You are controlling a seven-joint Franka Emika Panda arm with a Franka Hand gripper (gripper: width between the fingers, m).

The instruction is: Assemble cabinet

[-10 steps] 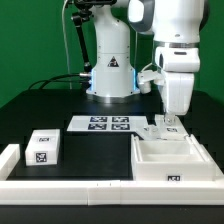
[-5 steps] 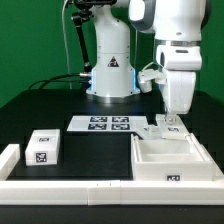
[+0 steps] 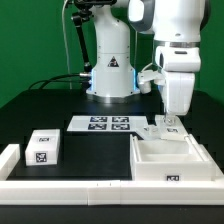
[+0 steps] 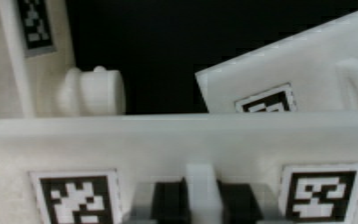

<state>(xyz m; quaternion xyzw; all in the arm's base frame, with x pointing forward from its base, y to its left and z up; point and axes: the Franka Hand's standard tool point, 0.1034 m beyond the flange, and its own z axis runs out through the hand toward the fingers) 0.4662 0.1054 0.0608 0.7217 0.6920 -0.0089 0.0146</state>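
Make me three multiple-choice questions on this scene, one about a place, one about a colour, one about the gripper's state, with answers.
1. Relative to the cabinet, the small tagged block lies: A inside it; B on the exterior view's left; C on top.
2. The table is: A black; B white; C red.
3. The gripper is: A wide open; B holding the block; C shut on a separate white piece's grip.
B, it sits apart on the table; A, dark surface around white parts; C, fingers pinch the thin raised grip of a tagged white piece in the wrist view.
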